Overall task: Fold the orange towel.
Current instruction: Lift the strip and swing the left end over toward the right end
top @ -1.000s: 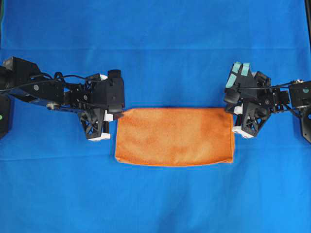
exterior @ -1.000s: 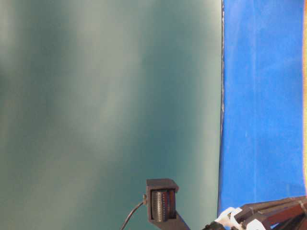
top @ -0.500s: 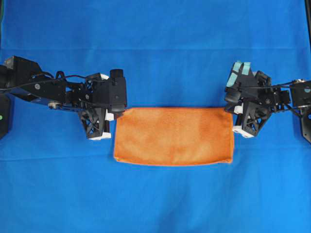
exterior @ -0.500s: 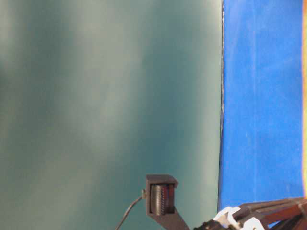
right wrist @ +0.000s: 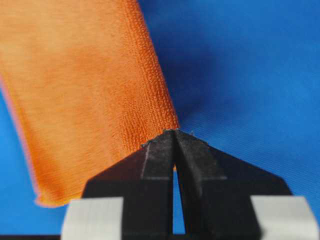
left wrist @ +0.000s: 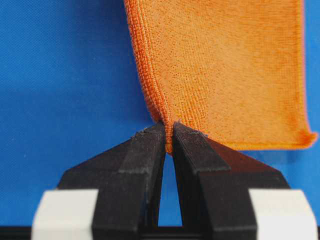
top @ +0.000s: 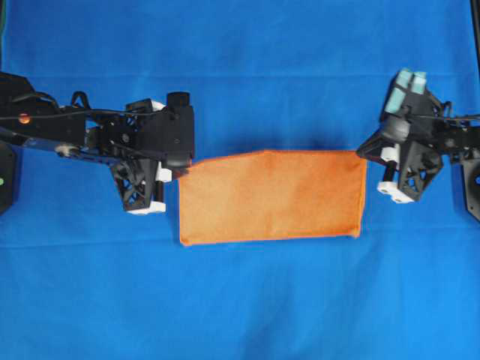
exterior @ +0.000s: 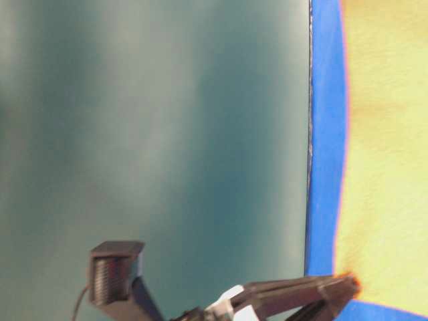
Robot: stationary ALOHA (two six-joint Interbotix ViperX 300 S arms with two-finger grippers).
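Overhead, you are seeing the orange towel (top: 273, 196) as a folded rectangle stretching between the two arms over the blue cloth (top: 240, 75), with the left gripper (top: 182, 171) at its upper left corner and the right gripper (top: 367, 154) at its upper right corner. That view is hiding the fingertips; the wrist views are supplying them. The left wrist camera is showing you the left gripper (left wrist: 169, 135) with its jaws clamped on a towel (left wrist: 220, 70) corner, the cloth hanging away from the fingers. The right wrist camera is showing the right gripper (right wrist: 175, 137) pinching the opposite corner, jaws pressed together on the towel (right wrist: 80, 100). The table-level view is giving mostly a teal backdrop, with an overexposed, yellowish towel (exterior: 388, 154) face at the right edge and one black gripper (exterior: 348, 286) tip at its lower corner.
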